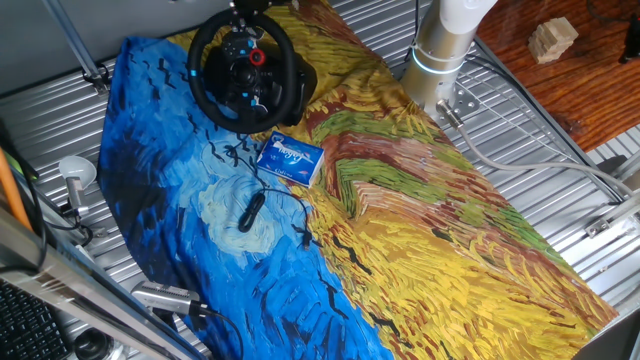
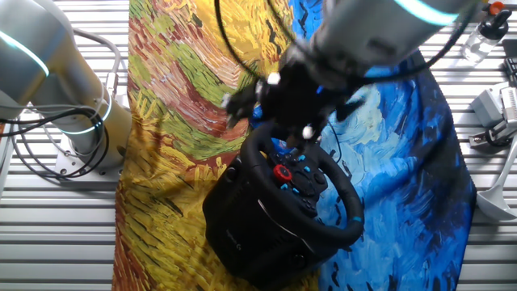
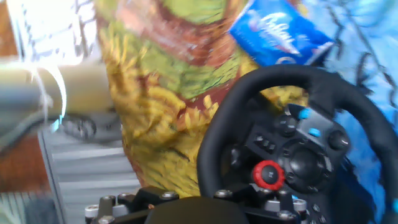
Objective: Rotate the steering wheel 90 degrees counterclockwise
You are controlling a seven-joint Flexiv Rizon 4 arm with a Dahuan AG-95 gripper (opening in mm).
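Note:
The steering wheel (image 1: pixel 205 85) is a black round rim with a dark hub, a red knob (image 1: pixel 257 57) and small blue buttons. It stands tilted on a bulky black base at the far left of the painted cloth. In the other fixed view the steering wheel (image 2: pixel 343 190) sits low in the middle, with my gripper (image 2: pixel 279 105) blurred just above its far rim. The hand view shows the steering wheel's rim (image 3: pixel 214 140) close on the right and the red knob (image 3: pixel 268 175) below. My fingers are blurred or hidden, so I cannot tell whether they are open, shut or touching the rim.
A small blue packet (image 1: pixel 290 158) lies on the cloth just in front of the wheel. A thin black cable with plug (image 1: pixel 250 211) lies nearer the cloth's middle. The arm's base (image 1: pixel 440 50) stands on the ribbed metal table (image 1: pixel 560 190) to the right. A wooden block (image 1: pixel 552 38) is at the far right.

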